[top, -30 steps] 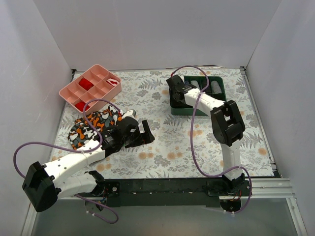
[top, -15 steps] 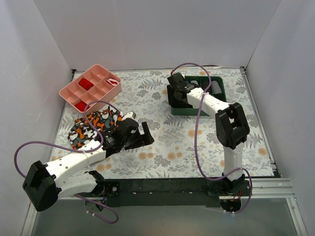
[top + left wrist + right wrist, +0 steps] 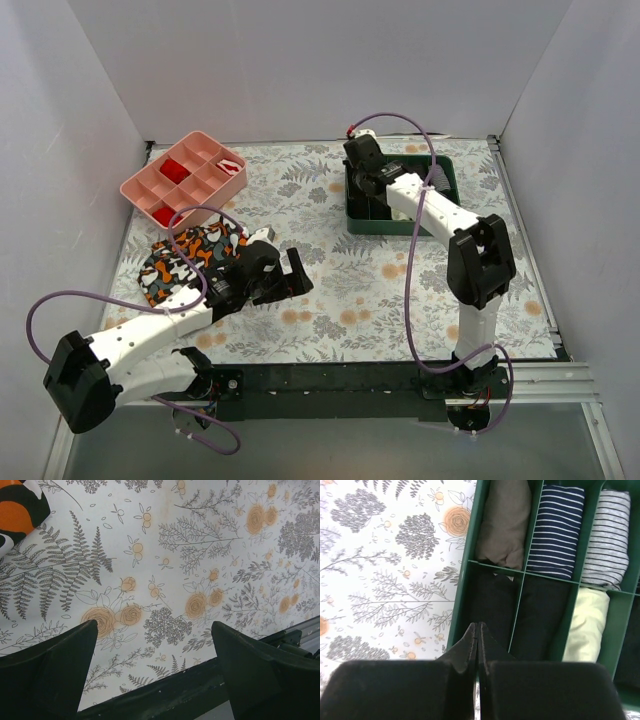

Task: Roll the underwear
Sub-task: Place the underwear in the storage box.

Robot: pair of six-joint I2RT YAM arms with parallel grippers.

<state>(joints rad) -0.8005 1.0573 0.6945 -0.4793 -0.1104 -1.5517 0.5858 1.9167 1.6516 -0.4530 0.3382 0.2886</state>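
Observation:
A black roll of fabric (image 3: 490, 600), the underwear as far as I can tell, lies in the near-left compartment of the green divided tray (image 3: 465, 580); no waistband shows. My right gripper (image 3: 477, 626) hovers just above that compartment's left wall, shut with nothing between its fingers. From above, the right gripper (image 3: 362, 175) hangs over the left end of the green tray (image 3: 400, 226). My left gripper (image 3: 290, 275) stands wide open and empty low over the floral mat; in its wrist view the left gripper (image 3: 154, 624) frames mostly bare mat.
Other tray compartments hold rolled garments: taupe (image 3: 505, 522), navy striped (image 3: 555, 530), grey striped (image 3: 610, 535), pale yellow (image 3: 587, 625). An orange, black and white patterned cloth (image 3: 185, 258) lies left of the left gripper. A pink divided box (image 3: 185, 180) sits at the back left.
The right gripper has closed from open and risen almost straight up above the tray, its arm lifting. The left arm has barely moved.

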